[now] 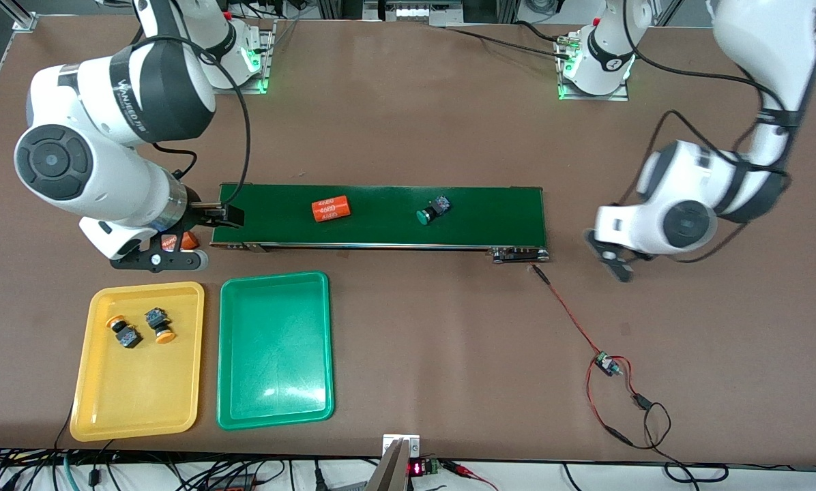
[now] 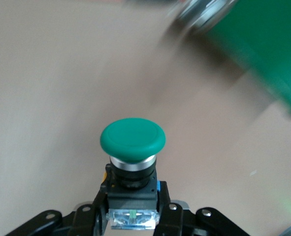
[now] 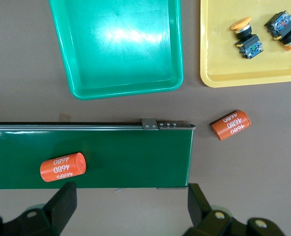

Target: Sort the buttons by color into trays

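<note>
Green cap up, a button [image 2: 133, 147] sits clamped by its black body between the closed fingers of my left gripper [image 2: 133, 216], held in the air over bare table off the end of the belt [image 1: 381, 217] at the left arm's end. Gripping the body keeps the cap clear, I judge, for setting down.

My right gripper [image 3: 130, 209] hangs spread wide and empty over the belt's other end, waiting.

A second green button [image 1: 432, 210] lies on the belt, near an orange cylinder [image 1: 331, 208]. Two yellow buttons [image 1: 123, 332] [image 1: 159, 324] lie in the yellow tray [image 1: 135, 416]. Beside it the green tray [image 1: 275, 402] holds nothing, so any spot within its raised rim is free. Another cylinder [image 3: 230, 125] lies off the belt's end.
</note>
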